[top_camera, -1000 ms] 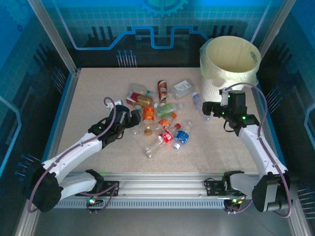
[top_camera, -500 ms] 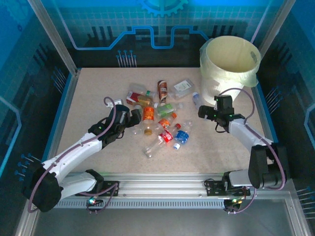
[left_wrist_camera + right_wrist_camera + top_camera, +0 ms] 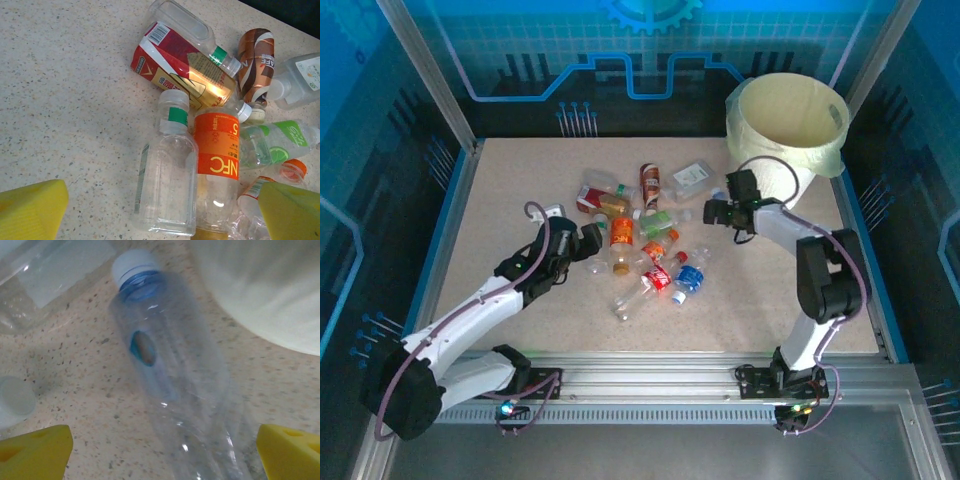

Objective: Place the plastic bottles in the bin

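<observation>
1. Plastic bottles [image 3: 640,235] lie on their sides in a loose heap at the middle of the speckled, stone-look tabletop [image 3: 510,200].
2. The bin [image 3: 788,120], a round white bucket lined with a filmy pale yellow bag, stands at the far right corner of the tabletop.
3. The left gripper [image 3: 160,215] hangs open over the near left edge of the heap, its yellow pads spread wide.
4. Between those pads lie a clear flat-sided bottle [image 3: 167,185] with a white cap and green neck band, and an orange-labelled bottle [image 3: 216,150] pressed against its side.
5. Beyond them are a red-and-gold labelled bottle [image 3: 180,65] and a glossy brown-sleeved bottle [image 3: 255,60].
6. The right gripper [image 3: 162,450] is open too. Its yellow wedge pads stand either side of a crumpled clear bottle [image 3: 170,375] with a white cap and blue neck ring, without touching it. That bottle lies just beside the bin's wall.
</observation>
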